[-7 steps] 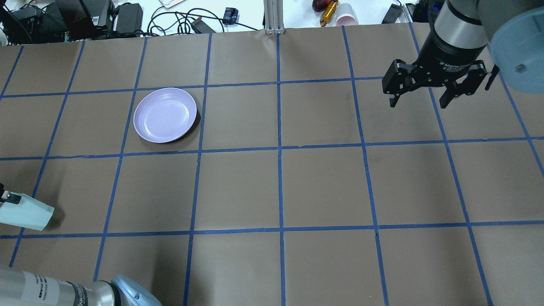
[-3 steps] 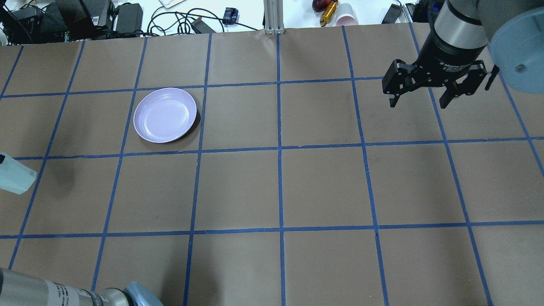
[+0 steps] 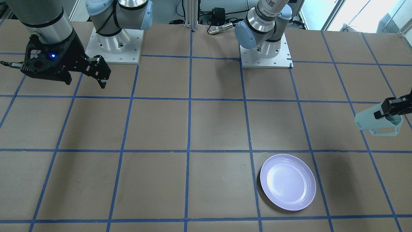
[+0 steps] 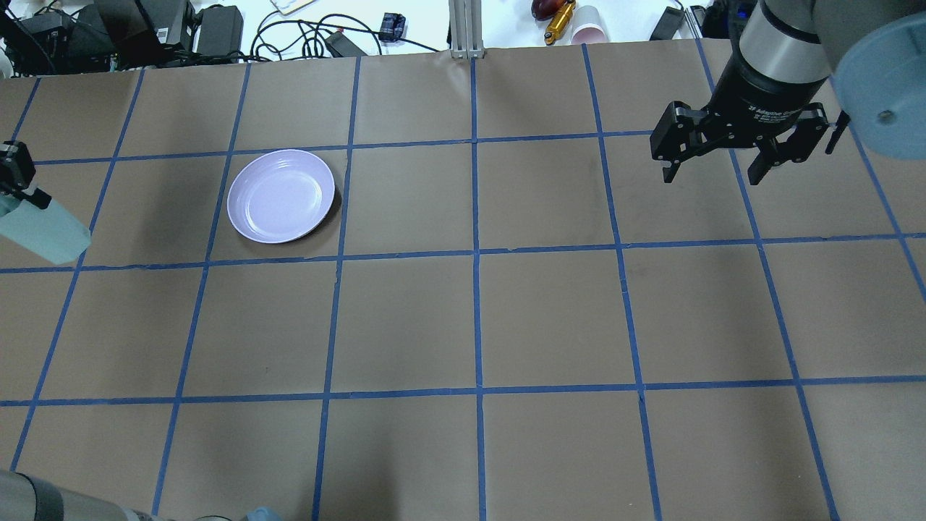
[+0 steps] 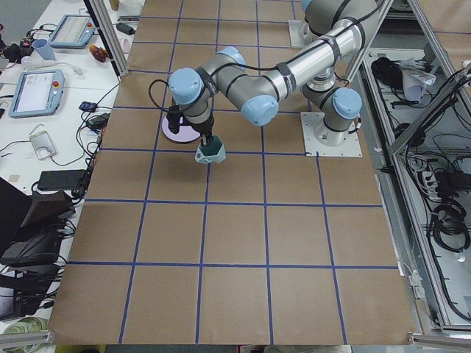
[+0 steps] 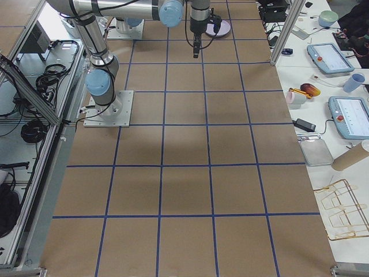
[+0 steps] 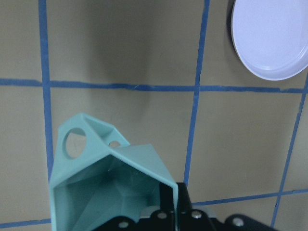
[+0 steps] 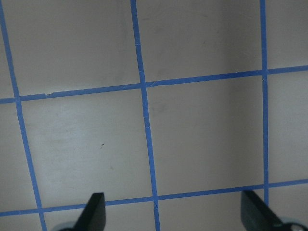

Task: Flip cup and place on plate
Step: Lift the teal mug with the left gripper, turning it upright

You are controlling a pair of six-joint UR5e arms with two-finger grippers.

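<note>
Above the table, not far in from its far edge and on the left-end side of the plate: left gripper pinched onto the rim wall of the cup, holding it clear of the surface with a shadow beneath. Tipped onto its side in the front view, base aimed toward the table's right end, handle along the lower edge; from the wrist camera, open mouth and teal inside facing up at the lens. Reads as mid-carry with the flip only partly settled: off the table and tilted, near the plate but not over it. Calls next for a short travel toward the right end until centred above the plate, then levelling the cup mouth-up, lowering until the base meets the flat middle, and only then letting go. Right gripper spread wide and empty, hanging high toward the table's right end, well apart from cup and plate. Hard to make out: the left gripper's fingers, cut off by the frame edge in the overhead and front views and showing only as black metal at the bottom of the wrist view, so which finger sits inside the wall cannot be told; underside of the cup out of sight; exact tilt unclear, side views too small.
</note>
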